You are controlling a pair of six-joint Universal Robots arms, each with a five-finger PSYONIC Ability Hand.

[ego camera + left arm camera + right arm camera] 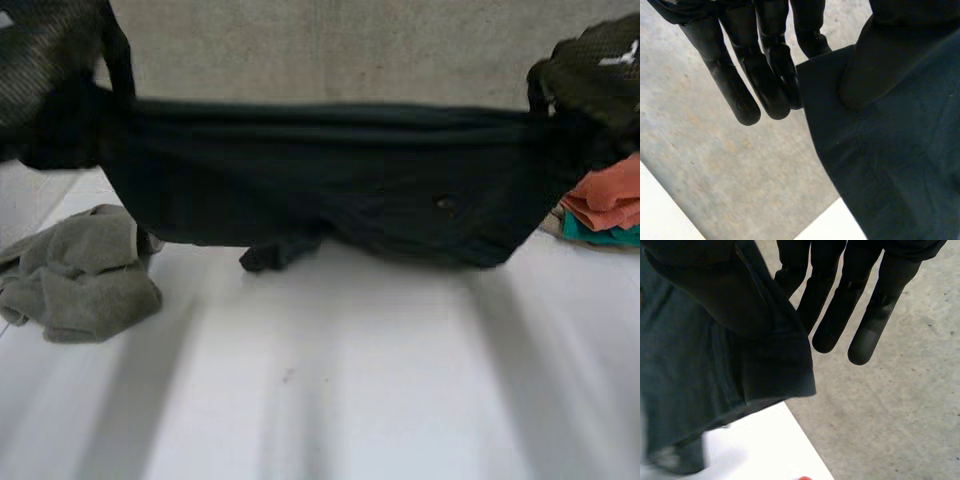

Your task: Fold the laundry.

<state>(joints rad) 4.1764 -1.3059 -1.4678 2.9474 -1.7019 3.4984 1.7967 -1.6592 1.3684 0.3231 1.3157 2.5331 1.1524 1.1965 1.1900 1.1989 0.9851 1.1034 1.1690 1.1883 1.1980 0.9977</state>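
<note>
We see white table [350,400]. Crumpled grey garment [80,275] lying at its left edge. Over at right edge, well apart, folded orange cloth [605,198] stacked on folded teal cloth [600,236].

Garment [320,190] hangs over table [350,380], cloth [80,275] left, stack [605,205] right.

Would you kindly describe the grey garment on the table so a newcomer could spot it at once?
Start at the white table, above which a dark garment hangs stretched. Under that garment's left end, on the table's left side, lies the grey garment. It is a crumpled, unfolded heap, unlike the folded orange and teal stack at the right.
</note>
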